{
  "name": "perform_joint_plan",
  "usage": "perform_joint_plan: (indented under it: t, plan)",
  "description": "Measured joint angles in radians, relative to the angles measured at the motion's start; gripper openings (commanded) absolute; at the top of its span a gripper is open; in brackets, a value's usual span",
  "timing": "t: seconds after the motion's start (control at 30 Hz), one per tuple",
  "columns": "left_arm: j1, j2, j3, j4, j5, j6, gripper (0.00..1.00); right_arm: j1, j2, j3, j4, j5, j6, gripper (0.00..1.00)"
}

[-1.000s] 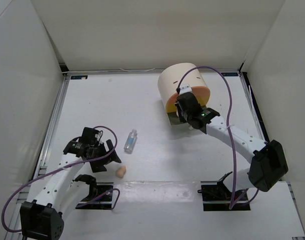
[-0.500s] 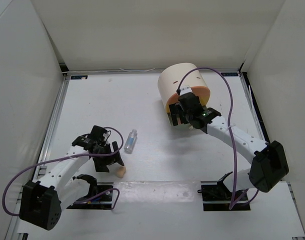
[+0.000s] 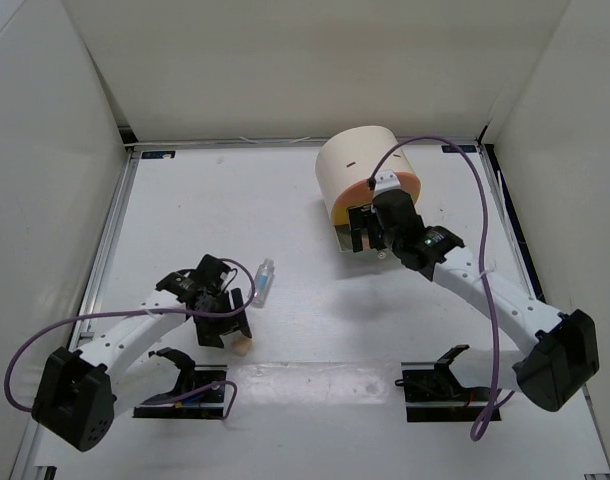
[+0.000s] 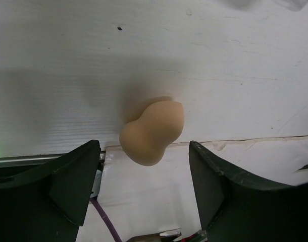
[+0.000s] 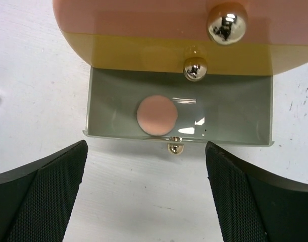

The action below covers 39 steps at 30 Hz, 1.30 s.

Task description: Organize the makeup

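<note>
The beige egg sponge (image 4: 151, 131) lies on the white table near its front strip, between the fingertips of my left gripper (image 4: 144, 147), which is open and touches nothing. From above, that gripper (image 3: 228, 328) hovers at the sponge (image 3: 243, 347). The clear little bottle (image 3: 262, 281) lies on its side just beyond it. My right gripper (image 5: 146, 147) stands wide open and empty in front of the pulled-out drawer (image 5: 229, 118), where the peach round puff (image 5: 157, 115) lies flat. The top view shows this gripper (image 3: 365, 228) above the drawer.
The large cream cylinder box (image 3: 360, 165) with orange drawer fronts stands at the back right, gold knobs (image 5: 226, 22) on its drawers. White walls enclose the table on three sides. Both arm mounts (image 3: 435, 385) sit at the near edge.
My right gripper opened wide and drew back a little from the drawer, leaving the puff inside. My left gripper moved right and down over the sponge, its jaws narrowing slightly.
</note>
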Motion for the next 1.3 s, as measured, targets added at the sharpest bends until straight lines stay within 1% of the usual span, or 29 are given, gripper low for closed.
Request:
perform_joint_plan:
  t: [0.13, 0.2, 0.23, 0.27, 0.3, 0.33, 0.4, 0.43, 0.5, 0.63, 0.73, 0.8, 0.87, 1.03, 1.1, 1.13, 1.23, 1.3]
  plan:
    - [-0.071, 0.031, 0.000, 0.009, -0.041, -0.061, 0.78, -0.011, -0.023, -0.018, 0.005, -0.005, 0.011, 0.99]
    - [-0.117, 0.061, 0.000, 0.035, -0.055, -0.095, 0.72, -0.018, -0.038, -0.026, 0.004, -0.006, 0.013, 0.99]
    - [-0.142, 0.082, 0.000, 0.048, -0.062, -0.110, 0.67, -0.023, -0.047, -0.029, 0.005, -0.007, 0.013, 0.99]
    - [-0.167, 0.109, 0.005, 0.053, -0.079, -0.125, 0.54, -0.028, -0.055, -0.032, 0.004, -0.007, 0.014, 0.99]
    - [-0.188, 0.136, 0.014, 0.052, -0.093, -0.142, 0.48, -0.034, -0.064, -0.034, 0.004, -0.007, 0.014, 0.99]
    - [-0.215, 0.168, 0.031, 0.045, -0.111, -0.153, 0.37, -0.042, -0.075, -0.037, 0.003, -0.008, 0.014, 0.99]
    - [-0.256, 0.215, 0.084, 0.024, -0.158, -0.173, 0.27, -0.056, -0.098, -0.038, -0.003, -0.008, 0.016, 0.99]
    - [-0.272, 0.227, 0.114, 0.015, -0.180, -0.180, 0.18, -0.064, -0.110, -0.039, -0.003, -0.008, 0.018, 0.99]
    - [-0.294, 0.237, 0.172, -0.001, -0.212, -0.191, 0.13, -0.074, -0.134, -0.040, -0.003, -0.008, 0.022, 0.99]
    - [-0.359, 0.246, 0.282, -0.043, -0.257, -0.207, 0.13, -0.091, -0.183, -0.057, -0.015, -0.002, 0.034, 0.99]
    - [-0.440, 0.291, 0.397, -0.069, -0.278, -0.197, 0.16, -0.103, -0.214, -0.070, -0.029, 0.035, 0.058, 0.99]
    - [-0.484, 0.356, 0.507, -0.064, -0.298, -0.163, 0.21, -0.119, -0.233, -0.072, -0.047, 0.093, 0.096, 0.99]
    - [-0.510, 0.441, 0.635, -0.019, -0.315, -0.101, 0.21, -0.137, -0.247, -0.072, -0.069, 0.157, 0.134, 0.99]
    - [-0.523, 0.675, 0.929, 0.198, -0.359, 0.094, 0.26, -0.172, -0.254, -0.072, -0.151, 0.277, 0.217, 0.99]
    - [-0.517, 0.758, 1.027, 0.261, -0.367, 0.163, 0.32, -0.176, -0.259, -0.072, -0.177, 0.294, 0.237, 0.99]
    - [-0.513, 0.801, 1.073, 0.293, -0.367, 0.196, 0.38, -0.177, -0.263, -0.072, -0.189, 0.299, 0.245, 0.99]
    - [-0.498, 0.923, 1.205, 0.347, -0.364, 0.275, 0.39, -0.177, -0.286, -0.072, -0.210, 0.305, 0.253, 0.99]
    - [-0.485, 0.997, 1.272, 0.377, -0.366, 0.318, 0.44, -0.177, -0.306, -0.072, -0.219, 0.306, 0.252, 0.99]
